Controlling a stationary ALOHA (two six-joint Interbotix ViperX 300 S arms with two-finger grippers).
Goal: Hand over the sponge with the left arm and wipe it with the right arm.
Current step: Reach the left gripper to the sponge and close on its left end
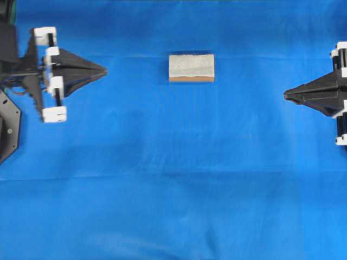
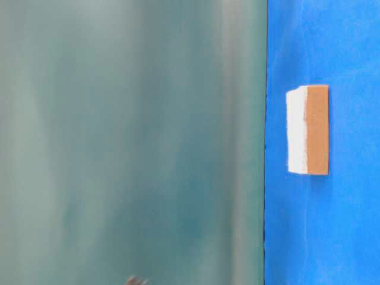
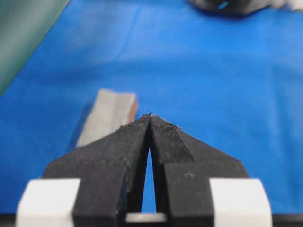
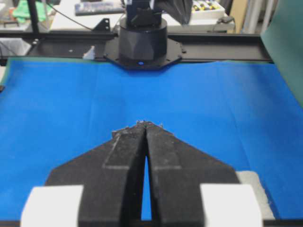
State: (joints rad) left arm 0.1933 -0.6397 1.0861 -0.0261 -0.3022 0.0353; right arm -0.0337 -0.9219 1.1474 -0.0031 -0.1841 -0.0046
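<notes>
Left end effector (image 1: pixel 103 71) and right end effector (image 1: pixel 286 95) closed, empty, apart from sponge (image 1: pixel 191 67).

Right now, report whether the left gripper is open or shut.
Shut. The left gripper has its fingertips meeting at a point, empty; the sponge lies apart on the cloth.

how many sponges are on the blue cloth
1. The sponge lies flat on the cloth, toward the far middle in the overhead view, between the two grippers and touching neither. No other shows in any view.
</notes>
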